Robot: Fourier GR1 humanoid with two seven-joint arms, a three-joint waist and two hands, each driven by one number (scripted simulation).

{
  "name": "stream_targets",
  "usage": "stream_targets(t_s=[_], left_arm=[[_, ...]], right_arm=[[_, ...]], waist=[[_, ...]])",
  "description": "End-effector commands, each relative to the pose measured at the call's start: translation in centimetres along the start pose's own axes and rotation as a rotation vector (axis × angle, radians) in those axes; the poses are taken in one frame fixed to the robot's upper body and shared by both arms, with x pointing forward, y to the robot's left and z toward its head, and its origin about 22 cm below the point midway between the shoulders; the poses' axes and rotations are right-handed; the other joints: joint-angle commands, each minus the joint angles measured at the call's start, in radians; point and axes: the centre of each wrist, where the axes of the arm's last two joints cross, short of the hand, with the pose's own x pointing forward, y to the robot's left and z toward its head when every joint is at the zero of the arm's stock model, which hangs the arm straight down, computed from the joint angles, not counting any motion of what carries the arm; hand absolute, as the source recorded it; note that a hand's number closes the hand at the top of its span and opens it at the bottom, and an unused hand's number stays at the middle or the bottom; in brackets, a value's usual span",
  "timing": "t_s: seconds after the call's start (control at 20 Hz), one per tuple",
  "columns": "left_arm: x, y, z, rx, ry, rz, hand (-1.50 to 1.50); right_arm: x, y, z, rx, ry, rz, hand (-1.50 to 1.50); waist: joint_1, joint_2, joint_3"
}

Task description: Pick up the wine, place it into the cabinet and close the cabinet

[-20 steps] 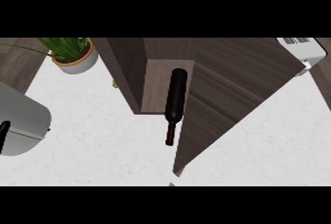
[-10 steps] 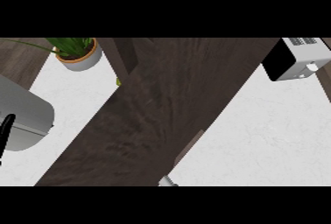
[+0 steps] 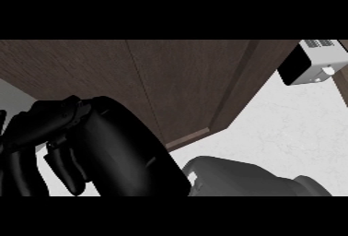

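Note:
The dark wood cabinet [image 3: 170,83] fills the upper part of the head view, its door edge running down to the counter. The wine bottle is out of sight, hidden behind the wood. My right hand [image 3: 102,152] looms very close at the lower left, its grey forearm [image 3: 252,177] coming in from the lower right. The fingers [image 3: 24,170] hang down relaxed and hold nothing. It lies in front of the cabinet's face; whether it touches the wood cannot be told. A thin dark sliver at the left edge may be my left hand [image 3: 2,116].
A white toaster [image 3: 312,62] stands at the upper right beside the cabinet. White counter [image 3: 285,129] shows to the right of the door edge. A pale grey appliance [image 3: 14,94] peeks out at the far left.
The bottle lay in the open cabinet, then the door swung across and hid it. My right hand has since risen into view at the lower left.

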Motion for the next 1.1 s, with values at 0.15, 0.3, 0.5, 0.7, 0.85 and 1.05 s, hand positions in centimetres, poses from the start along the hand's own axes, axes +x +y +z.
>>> stream_targets(t_s=[0.15,0.3,0.5,0.7,0.85,1.05], left_arm=[[-2.0,-0.5,0.3,0.013,-0.009,-0.010,-1.50],[0.1,-0.3,0.5,0.020,-0.007,-0.031,-1.50],[-0.6,0.6,-0.7,0.009,-0.019,-0.014,-1.50],[1.7,-1.0,-0.5,0.001,-0.009,-0.031,-1.50],[0.1,-0.4,-1.9,0.007,-0.004,-0.042,-1.50],[0.7,-0.1,-0.7,-0.004,-0.005,-0.024,-1.50]], right_arm=[[-0.8,-2.1,-6.0,-0.061,-0.044,0.186,1.50],[-0.9,-3.8,-7.8,-0.135,-0.037,0.185,1.50],[-1.8,-5.1,-9.8,-0.126,0.039,0.168,1.50],[-3.4,-9.8,-10.9,-0.161,0.037,0.148,1.50],[-5.1,-10.4,-10.5,-0.161,0.029,0.167,1.50],[-7.0,-12.9,-10.1,-0.197,0.039,0.200,1.50]], waist=[[-0.024,0.001,0.001],[-0.016,-0.003,0.002],[-0.019,-0.001,0.001],[-0.011,0.001,0.002],[-0.033,0.003,0.002],[-0.015,0.003,0.002]])
